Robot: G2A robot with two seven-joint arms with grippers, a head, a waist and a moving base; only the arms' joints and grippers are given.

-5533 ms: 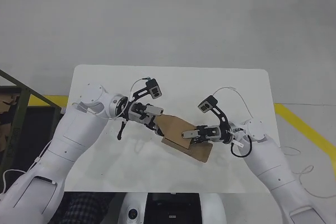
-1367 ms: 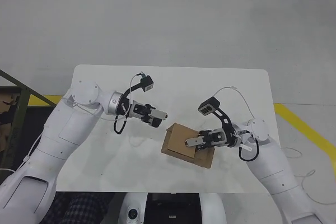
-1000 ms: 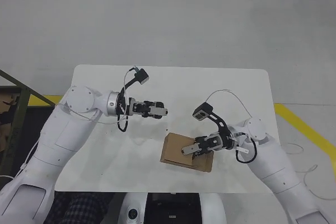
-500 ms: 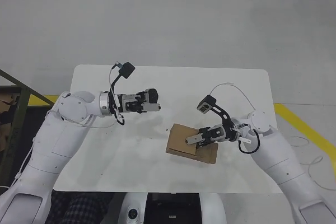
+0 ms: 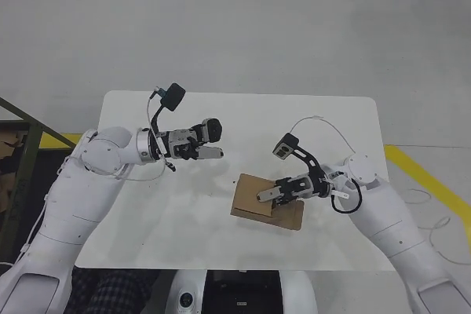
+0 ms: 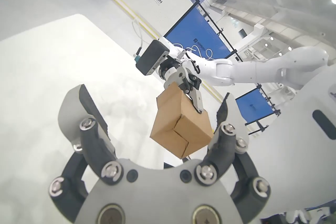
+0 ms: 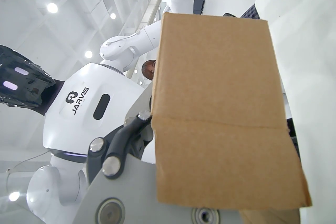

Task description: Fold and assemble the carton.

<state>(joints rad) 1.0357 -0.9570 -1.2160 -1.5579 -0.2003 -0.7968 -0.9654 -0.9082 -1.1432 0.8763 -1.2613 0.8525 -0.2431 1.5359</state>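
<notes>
Step, as I judged it: hold carton [image 5: 267, 202] steady and tuck the flaps shut. Best w/ firm grip, pressing along creases, no twisting. Carton sat near desk's [image 5: 314, 118] middle, right of centre, R claw [image 5: 268, 195] clenched on its upper wall. L claw [image 5: 214, 149], released and empty, hung well apart to the left.

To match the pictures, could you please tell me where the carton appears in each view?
Top: carton near middle of table, in right gripper.
Left wrist: carton farther off, beyond the open left gripper.
Right wrist: carton close up, central.
Shared landmark: the table.
</notes>
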